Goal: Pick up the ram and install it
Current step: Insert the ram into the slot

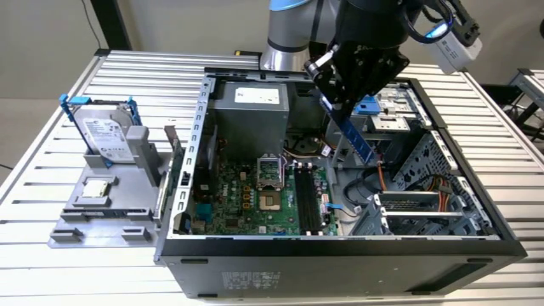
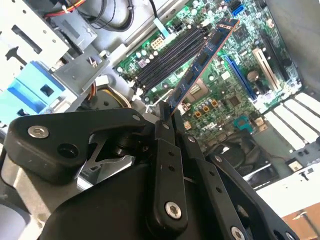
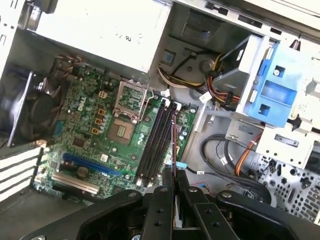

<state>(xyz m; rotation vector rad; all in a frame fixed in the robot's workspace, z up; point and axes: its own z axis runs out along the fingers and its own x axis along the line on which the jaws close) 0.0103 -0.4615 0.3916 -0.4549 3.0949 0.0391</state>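
White label point(image 1: 257, 95) on power supply point(image 1: 248, 127): print too small to read. Sticker point(image 1: 111, 137) on hard drive point(image 1: 121, 116), same.

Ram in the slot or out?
Out. The gripper is shut on the ram, which hangs in the air over the motherboard, clear of the black slots.

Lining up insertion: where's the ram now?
The ram hangs tilted in the gripper over the open case, just to the exterior view's right of the black slots.

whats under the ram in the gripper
The motherboard with its black slots lies below the ram, held clear above by the gripper. It hides a strip of board.
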